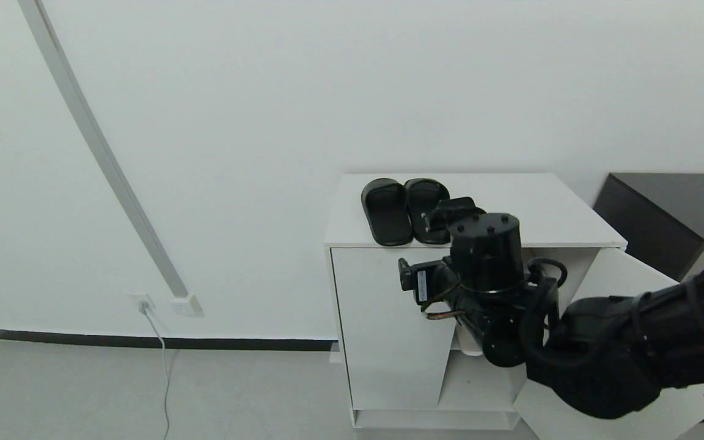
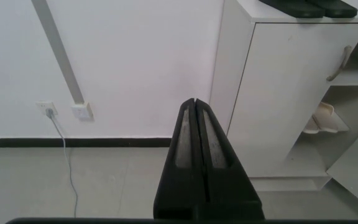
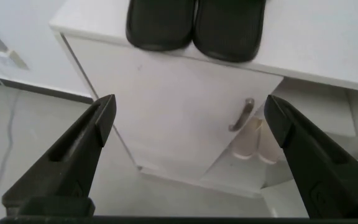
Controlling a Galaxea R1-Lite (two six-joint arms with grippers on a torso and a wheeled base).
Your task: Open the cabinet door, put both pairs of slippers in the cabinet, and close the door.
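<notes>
A pair of black slippers lies on top of the white cabinet, near its front edge. My right gripper hovers just in front of the right-hand slipper. In the right wrist view it stands open, with the black slippers beyond its fingertips and nothing between them. The cabinet's right door is swung open; the left door with its handle is closed. A white pair of slippers rests on a shelf inside. My left gripper is shut and empty, low and well left of the cabinet.
A wall socket with a hanging cable and a slanted grey conduit are on the wall to the left. Dark furniture stands right of the cabinet. Open floor lies to the left.
</notes>
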